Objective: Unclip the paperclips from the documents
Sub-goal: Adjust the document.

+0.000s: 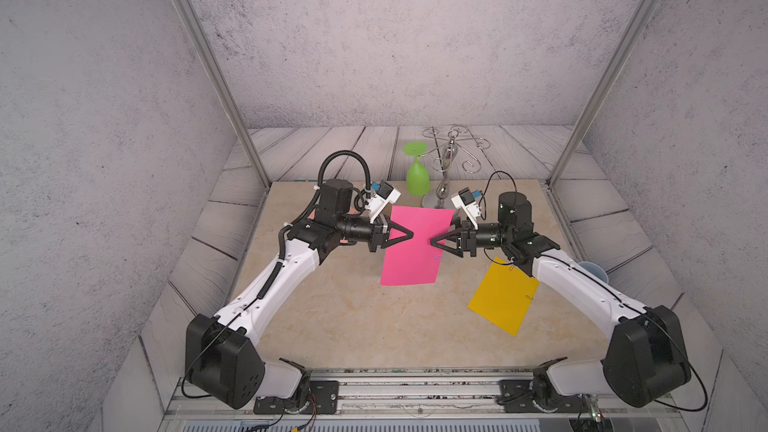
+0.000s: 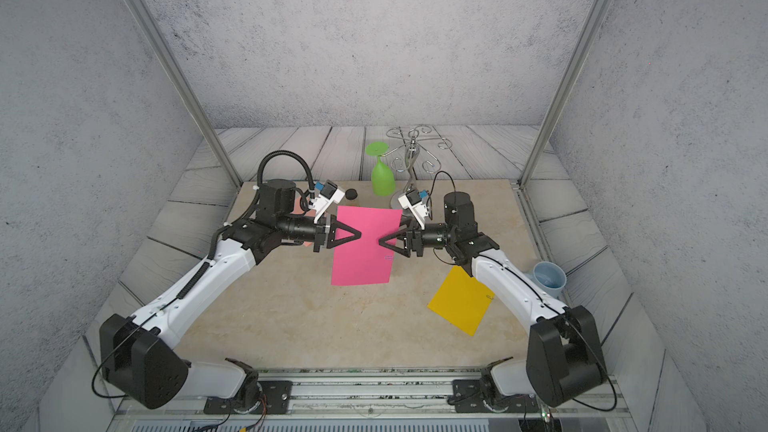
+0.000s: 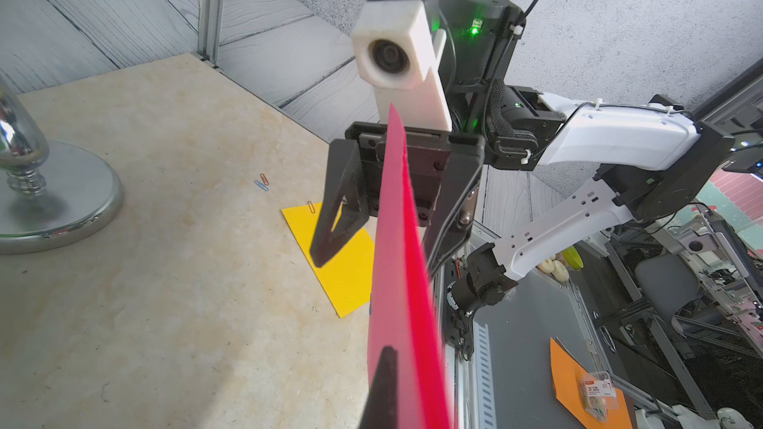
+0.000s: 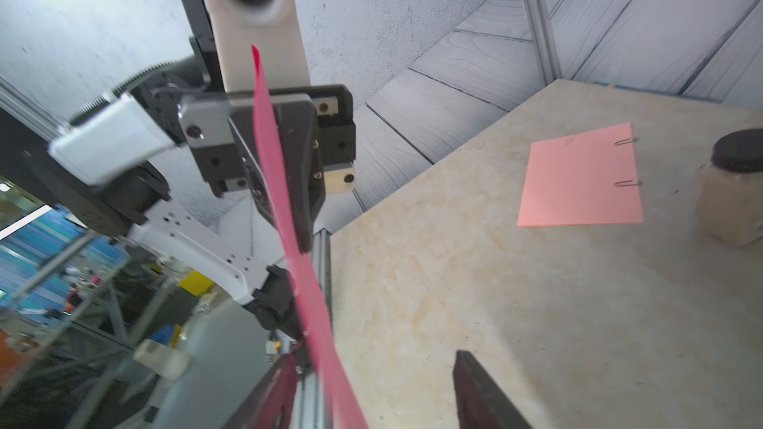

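Nearest the robot, on the right, the yellow sheet (image 1: 503, 299) lies flat on the table (image 1: 332, 326), partly under the right arm. A thin clip (image 1: 529, 297) sits on its right edge and a reddish clip (image 3: 311, 207) on its far corner. A blue cup (image 2: 549, 278) is just off the table's right edge.

Farther in, at mid-table, the magenta sheet (image 1: 415, 251) hangs upright in the air between the 2 arms. The left gripper (image 1: 411, 235) is clamped tight on its left part and carries it. The right gripper (image 1: 434, 243) faces it from the other side with its fingers (image 3: 355, 183) parted, 1 on each face of the sheet's right edge and a gap showing beside the paper. A purple clip (image 1: 437, 258) is on that edge, just below the right fingertips.

Past the yellow sheet's far corner, 2 loose clips (image 3: 264, 179), 1 red and 1 blue, lie close together on the bare table.

Behind the left arm the salmon sheet (image 4: 578, 179) lies flat, with 2 dark clips (image 4: 625, 141) on 1 edge and a 3rd on the neighbouring edge. A jar (image 4: 735, 187) with a black lid stands just beside it.

At the back, a green glass (image 1: 417, 176) hangs upside down on an arm of a chrome wire stand (image 1: 443, 191).
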You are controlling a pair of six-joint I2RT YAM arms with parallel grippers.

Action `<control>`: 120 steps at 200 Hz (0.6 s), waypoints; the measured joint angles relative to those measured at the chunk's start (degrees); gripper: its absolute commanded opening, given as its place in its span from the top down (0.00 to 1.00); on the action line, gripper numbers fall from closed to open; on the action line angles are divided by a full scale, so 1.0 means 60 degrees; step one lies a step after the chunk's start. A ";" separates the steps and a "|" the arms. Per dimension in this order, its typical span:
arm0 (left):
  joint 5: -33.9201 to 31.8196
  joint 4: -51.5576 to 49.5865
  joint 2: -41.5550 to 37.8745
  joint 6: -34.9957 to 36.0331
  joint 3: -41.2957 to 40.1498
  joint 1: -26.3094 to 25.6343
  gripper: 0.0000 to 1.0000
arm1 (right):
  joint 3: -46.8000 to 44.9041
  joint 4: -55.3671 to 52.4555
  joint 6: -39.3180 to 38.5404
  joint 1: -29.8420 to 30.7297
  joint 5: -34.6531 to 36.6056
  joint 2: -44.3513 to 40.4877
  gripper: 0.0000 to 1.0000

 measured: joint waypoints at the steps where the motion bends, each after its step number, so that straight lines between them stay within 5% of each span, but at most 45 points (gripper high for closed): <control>1: 0.0000 0.0000 0.0000 0.0000 0.0004 0.0000 1.00 | 0.0000 0.0011 0.0004 0.0000 -0.0015 0.0000 0.55; 57: -0.0007 0.0004 0.0000 0.0000 0.0004 -0.0007 1.00 | -0.0007 0.0415 0.0342 0.0022 -0.0415 0.0000 0.87; 120: -0.0255 -0.0149 -0.0015 0.0135 0.0007 -0.0007 0.98 | -0.0007 0.0408 0.0470 0.0022 -0.0586 0.0000 1.00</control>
